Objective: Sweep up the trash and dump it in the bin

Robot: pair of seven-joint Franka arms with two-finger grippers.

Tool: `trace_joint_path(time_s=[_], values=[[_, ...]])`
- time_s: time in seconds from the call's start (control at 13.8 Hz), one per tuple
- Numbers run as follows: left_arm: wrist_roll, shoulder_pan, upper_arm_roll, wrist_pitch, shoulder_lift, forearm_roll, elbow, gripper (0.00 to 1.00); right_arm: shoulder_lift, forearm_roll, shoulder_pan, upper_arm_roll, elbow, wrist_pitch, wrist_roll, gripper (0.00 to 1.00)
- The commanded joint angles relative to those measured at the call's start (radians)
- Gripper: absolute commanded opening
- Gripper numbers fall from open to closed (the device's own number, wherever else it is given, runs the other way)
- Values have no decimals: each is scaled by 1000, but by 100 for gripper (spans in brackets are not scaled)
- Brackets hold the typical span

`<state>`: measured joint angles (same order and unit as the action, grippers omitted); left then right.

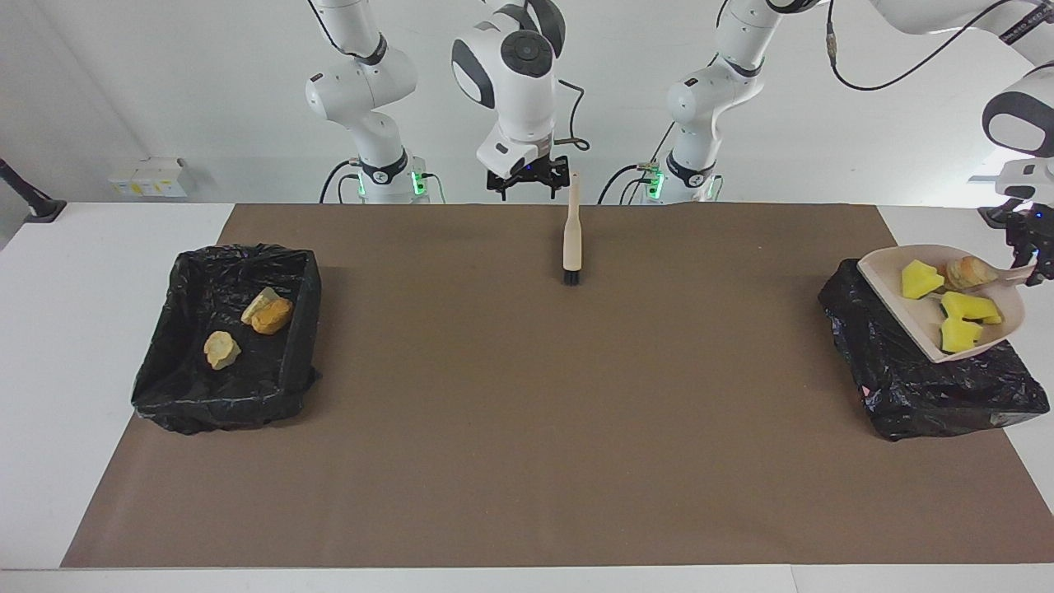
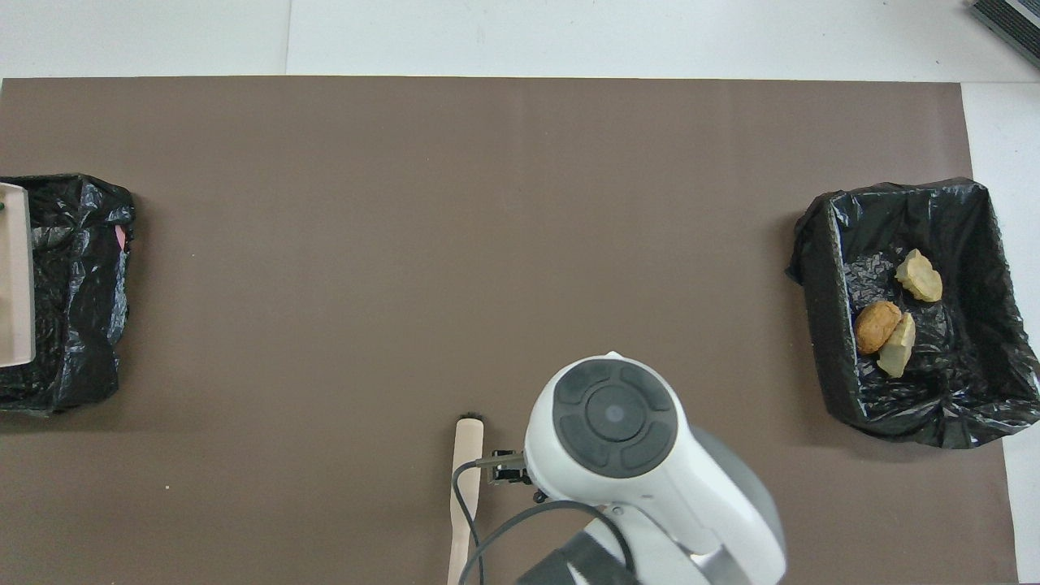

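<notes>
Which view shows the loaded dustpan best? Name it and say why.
The facing view: the dustpan, held up over the black-lined bin by the left gripper, shows whole with its sponge bits. The overhead view catches only the pan's edge.

Brown mat spread wide, and lying on it at the robots' edge is the hand brush, bristles pointing away from them. A white arm housing looms just beside it (fingers hidden underneath). At the right arm's end, a black-lined bin holds an orange-brown lump touching one pale beige lump, another pale lump close by. At the left arm's end, a second black-lined bin, with the dustpan edge showing over it.
</notes>
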<state>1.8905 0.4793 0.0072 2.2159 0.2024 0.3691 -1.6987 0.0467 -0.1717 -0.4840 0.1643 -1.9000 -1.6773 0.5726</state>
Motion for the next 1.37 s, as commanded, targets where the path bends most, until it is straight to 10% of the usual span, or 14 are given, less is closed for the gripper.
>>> trace_joint_path(time_s=[0.0,0.72,1.3], values=[[-11,1,-10,59,43,164,39,0,-5,20,112,9,97,86,-117,100],[-376,-82,-10,10,-23,782,-70,0,10,250,392,-112,187,125,-667,100],[-425,-152,-18,-194,-67,898,-22,0,-50,187,588,-115,292,111,-656,100]])
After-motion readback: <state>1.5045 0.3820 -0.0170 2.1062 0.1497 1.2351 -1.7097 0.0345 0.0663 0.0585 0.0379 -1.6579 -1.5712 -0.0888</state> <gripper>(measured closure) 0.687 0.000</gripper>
